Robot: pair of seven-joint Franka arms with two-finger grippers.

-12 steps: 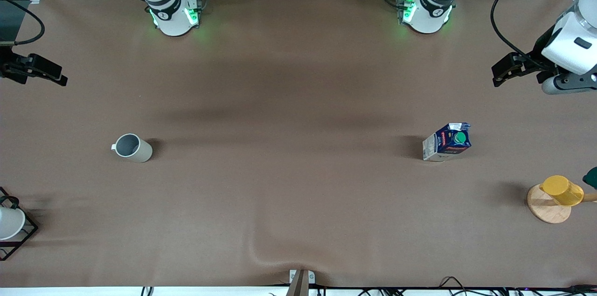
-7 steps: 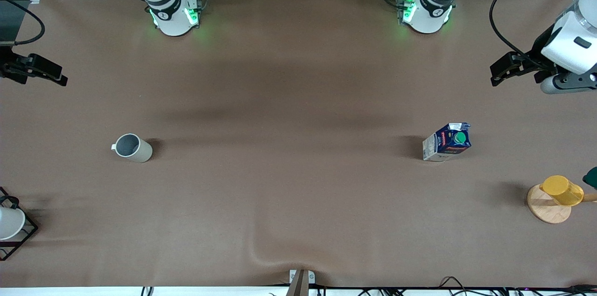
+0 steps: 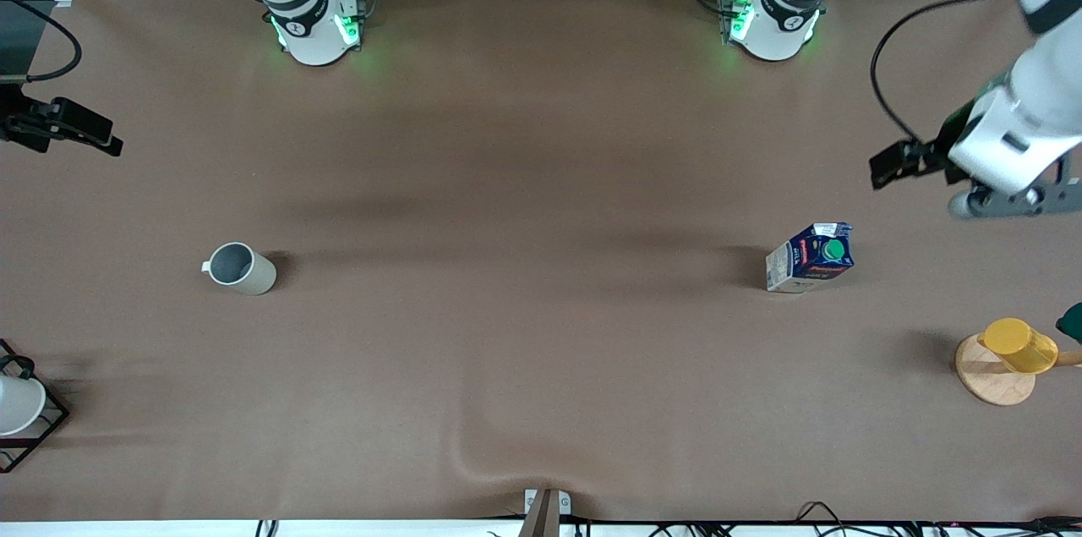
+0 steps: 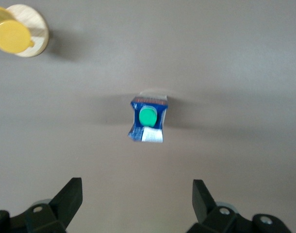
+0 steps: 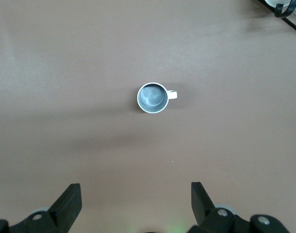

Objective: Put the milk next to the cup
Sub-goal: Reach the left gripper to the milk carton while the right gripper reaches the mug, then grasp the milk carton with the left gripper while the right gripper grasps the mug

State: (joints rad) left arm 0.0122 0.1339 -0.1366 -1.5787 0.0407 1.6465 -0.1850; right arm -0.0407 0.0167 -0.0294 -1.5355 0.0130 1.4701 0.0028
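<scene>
Nothing of the task is done yet: the milk [image 3: 810, 258] stands untouched on the counter [image 3: 541, 182], well apart from the cup [image 3: 242, 268]. Grasping, carrying and setting down are all left. The left hand [image 4: 137, 204] is held high with fingers wide apart and empty, the milk ahead of and below it. The right hand [image 5: 136, 201] waits over the cup, equally wide and empty. The milk is seen upright, a blue-and-white carton with 1 green cap.

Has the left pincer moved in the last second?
Yes. The left pincer has come lower in the front view, closer to the blue-and-white milk carton, which stayed put.
</scene>
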